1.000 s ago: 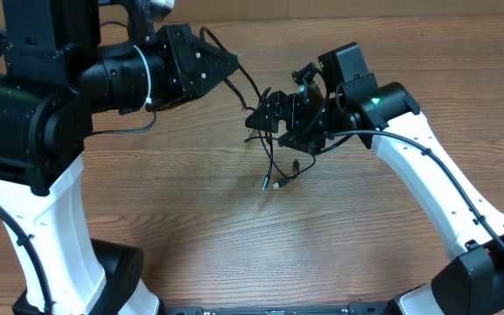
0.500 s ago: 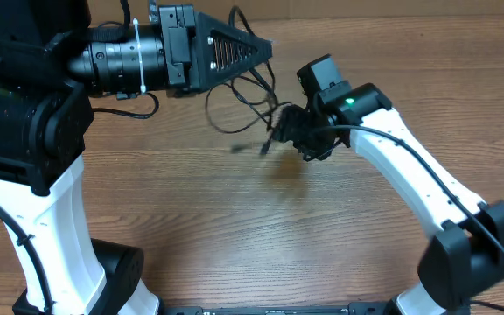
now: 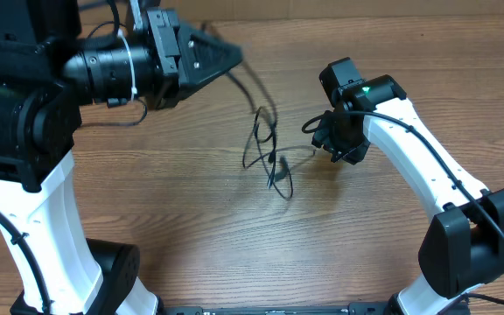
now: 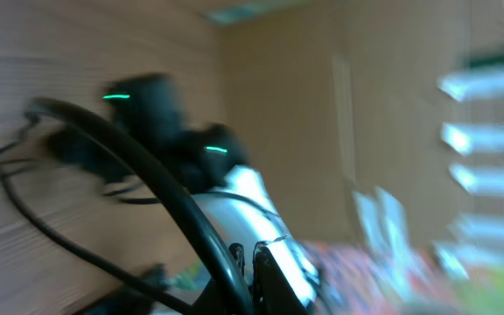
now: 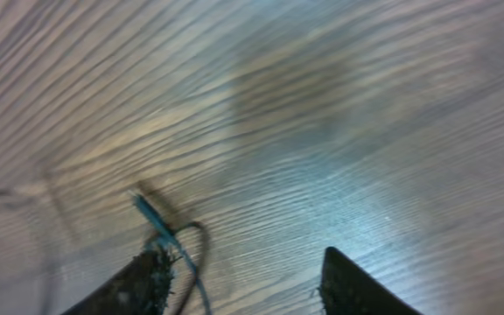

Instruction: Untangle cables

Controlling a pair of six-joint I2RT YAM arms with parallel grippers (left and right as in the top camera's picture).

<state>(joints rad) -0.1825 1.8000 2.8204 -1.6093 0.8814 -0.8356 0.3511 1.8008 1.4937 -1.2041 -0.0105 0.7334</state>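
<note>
Between left claw (image 3: pixel 235 59) and right claw (image 3: pixel 320 136) hangs one cable tangle (image 3: pixel 271 160).

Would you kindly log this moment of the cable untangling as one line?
left gripper: shut on cables | right gripper: open, strand by one finger | cables: loose loops between grippers, not yet separated

My cameras
Overhead looks down on the brown wood-grain table (image 3: pixel 191 236); right wrist close above it; left wrist faces my white right arm (image 4: pixel 243 197)

Lab: robot arms (image 3: pixel 409 166) on wooden table (image 3: pixel 191 236)
</note>
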